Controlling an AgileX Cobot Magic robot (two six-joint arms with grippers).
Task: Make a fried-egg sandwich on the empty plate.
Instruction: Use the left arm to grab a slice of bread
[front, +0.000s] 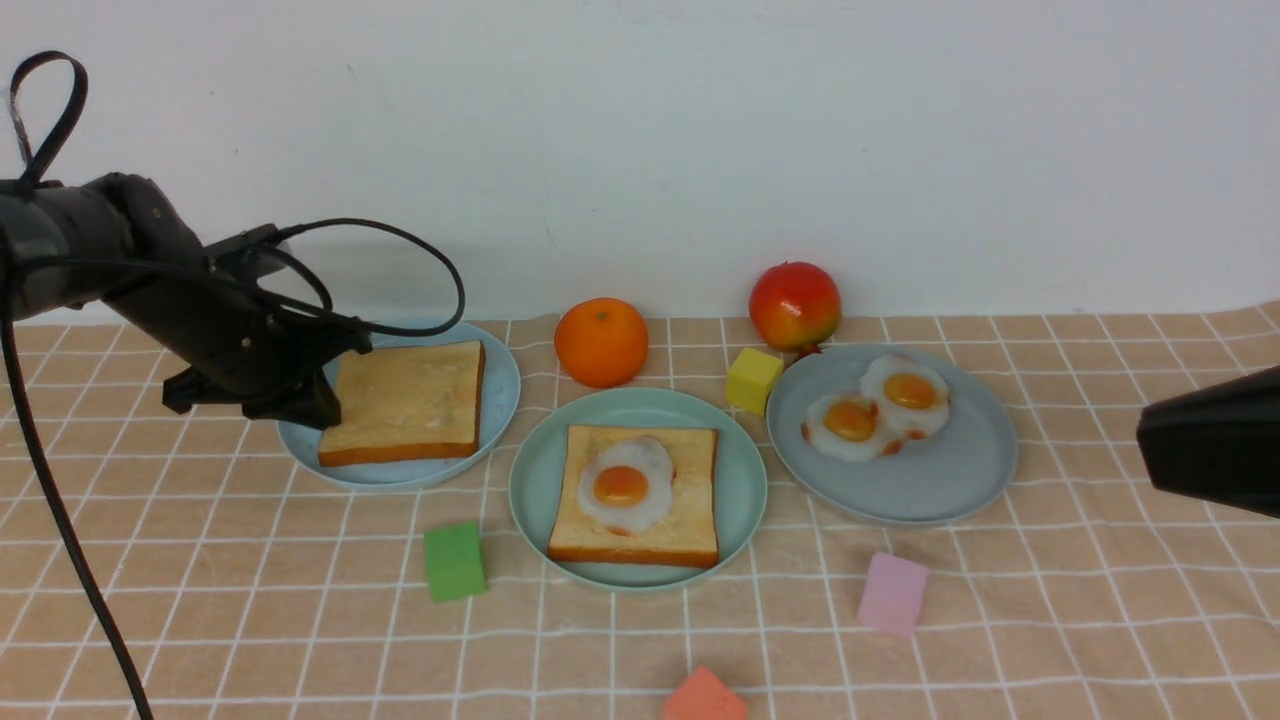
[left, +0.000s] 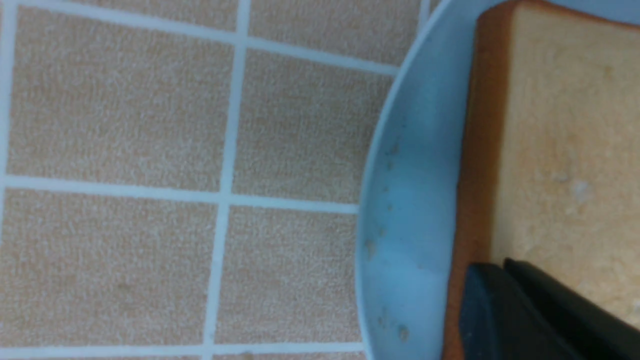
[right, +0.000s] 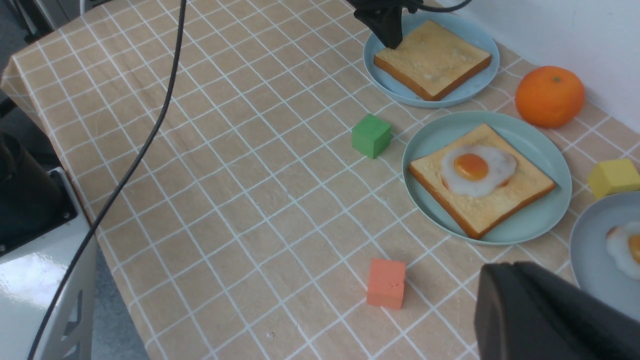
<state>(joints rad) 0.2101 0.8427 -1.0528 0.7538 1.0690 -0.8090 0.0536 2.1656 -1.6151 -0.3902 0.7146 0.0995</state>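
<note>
Checked beige cloth (front: 250, 620) runs to a white wall (front: 640, 150). From the front I see the mint-green plate (front: 742, 480) at centre, carrying one toast slice (front: 680, 535) with a fried egg (front: 625, 485) on top. To its left, the second toast slice (front: 408, 400) lies flat on the sky-blue plate (front: 505, 395), and my left gripper (front: 318, 400) sits at that slice's left edge. My right gripper (front: 1210, 440) pokes in at the right, well apart; whether it is parted or closed I cannot tell. Left wrist: jaws closed, a black finger (left: 575, 325) lying on the slice's corner; whether the bread is actually pinched I cannot make out. Right wrist: the gripper's dark bulk, with the egg-topped plate and other things beyond.
</note>
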